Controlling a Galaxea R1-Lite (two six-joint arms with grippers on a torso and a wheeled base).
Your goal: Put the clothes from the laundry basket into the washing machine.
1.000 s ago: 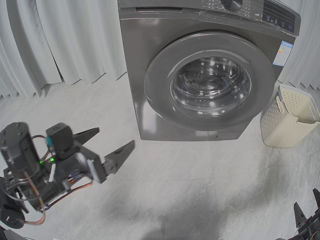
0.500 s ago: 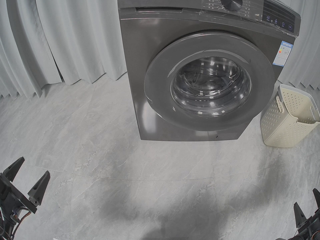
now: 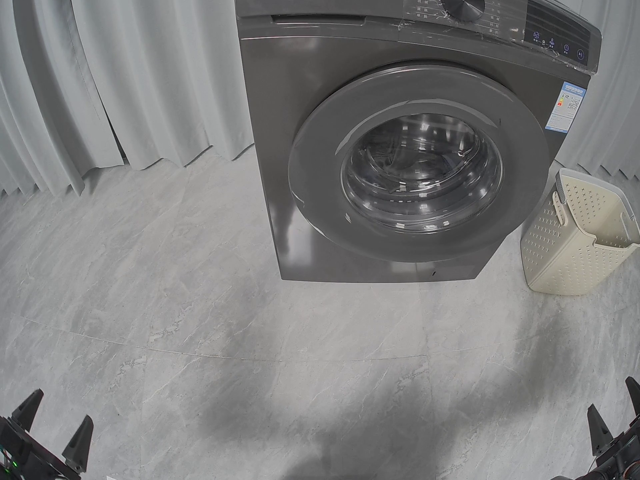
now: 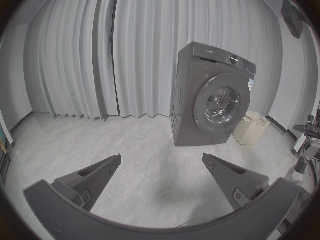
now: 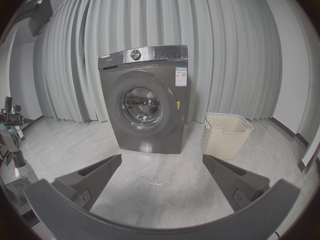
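- Down at the robot's left, the left pincer (image 3: 57, 416) hangs over the floor (image 3: 267, 368) with its jaws apart, gripping nothing.
- Off to its right, the right pincer (image 3: 612, 405) is likewise spread and holds nothing.
- Well ahead of both pincers stands the washer (image 3: 280, 101), its round door (image 3: 420, 168) closed.
- Straight ahead of the right pincer, the basket (image 3: 573, 241) sits upright on the floor, just beside the washer on the side away from the left pincer.
- Beyond all this hang curtains (image 3: 147, 68).
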